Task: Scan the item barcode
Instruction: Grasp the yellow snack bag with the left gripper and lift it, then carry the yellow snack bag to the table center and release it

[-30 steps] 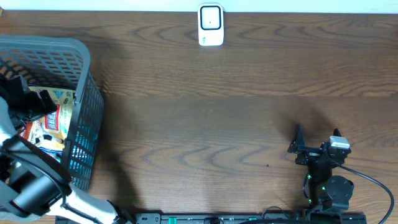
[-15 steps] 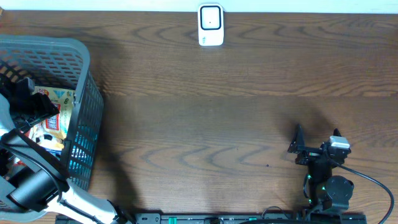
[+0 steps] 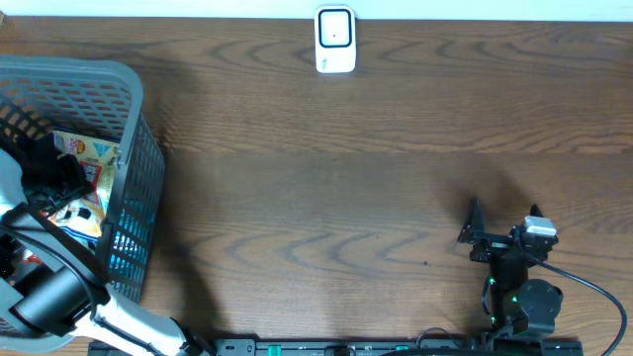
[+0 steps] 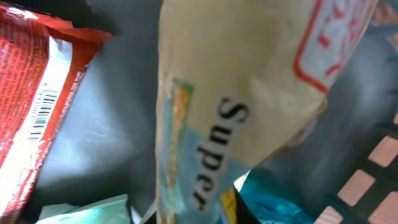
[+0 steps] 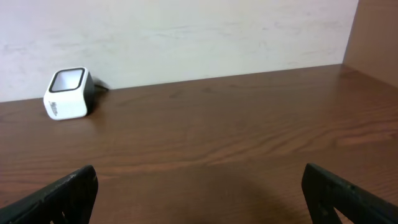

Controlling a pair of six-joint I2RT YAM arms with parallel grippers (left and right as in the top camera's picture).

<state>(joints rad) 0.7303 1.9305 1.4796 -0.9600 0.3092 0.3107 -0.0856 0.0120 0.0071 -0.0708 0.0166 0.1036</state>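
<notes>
**Left arm inside the basket, scanner at the far edge**

The desk [image 3: 326, 188] lies bare and open between the grey basket [image 3: 134, 148] at its left edge and the right gripper [image 5: 199, 177] near its front right corner. The white scanner [image 3: 335, 40] stands alone at the middle of the far edge, well apart from both. The right gripper's jaws are spread wide and hold nothing. The left gripper [image 3: 54, 178] is down inside the basket with its jaws closed. A cream packet [image 4: 249, 81] fills its camera, with a red packet [image 4: 31, 106] beside it showing a barcode. The cream packet is pinched.
</notes>
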